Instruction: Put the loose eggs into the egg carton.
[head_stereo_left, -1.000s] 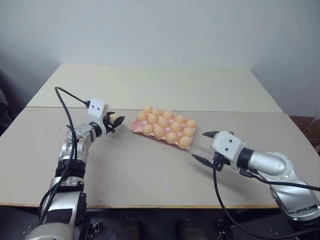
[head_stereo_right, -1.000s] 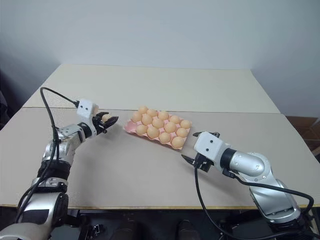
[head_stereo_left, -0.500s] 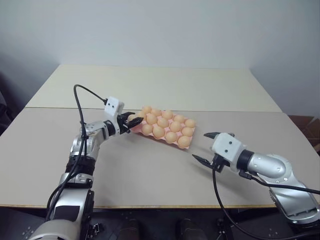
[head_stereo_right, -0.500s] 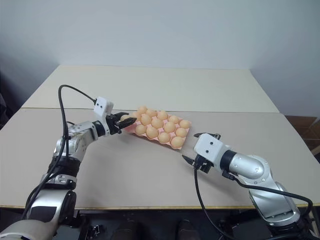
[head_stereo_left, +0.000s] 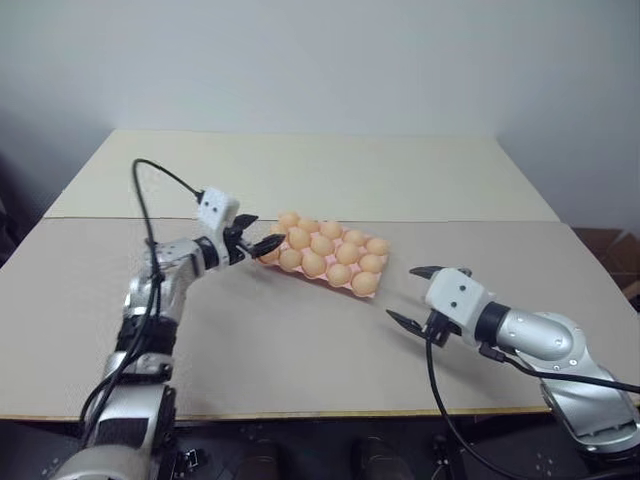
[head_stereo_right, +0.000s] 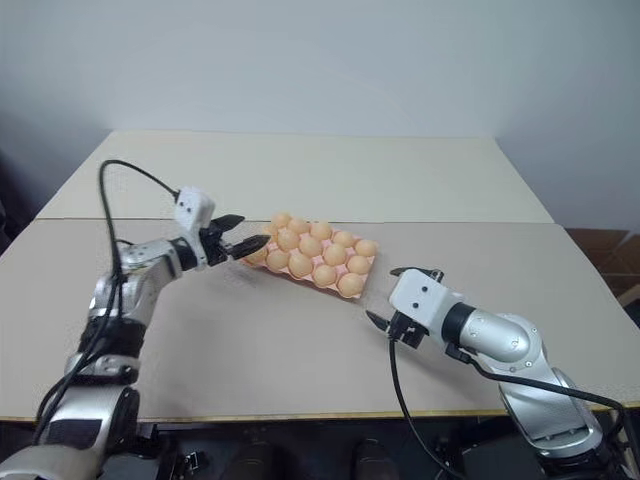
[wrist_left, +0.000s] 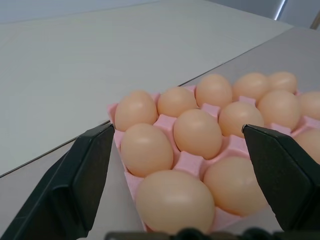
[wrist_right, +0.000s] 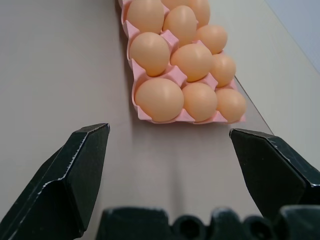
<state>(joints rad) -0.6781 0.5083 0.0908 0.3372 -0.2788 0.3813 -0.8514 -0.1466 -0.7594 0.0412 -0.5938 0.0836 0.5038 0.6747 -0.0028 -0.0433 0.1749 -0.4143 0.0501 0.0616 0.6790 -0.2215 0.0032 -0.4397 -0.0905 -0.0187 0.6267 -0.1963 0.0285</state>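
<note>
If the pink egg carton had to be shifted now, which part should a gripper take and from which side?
Judging by the pose, grip the egg carton's bare moulded rim at the corner nearest the open right gripper, coming in low along the table from the robot's right. Eggs fill the cups, so only the thin edge is free, and a top approach would likely press on them.

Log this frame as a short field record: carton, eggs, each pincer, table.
egg carton: pink tray, mid-table, every cup in view holds an egg
eggs: pale orange-tan, seated in cups; none seen loose on the table
left pincer: open, empty, at the carton's left end
right pincer: open, empty, apart from the carton's right end
table: beige
</note>
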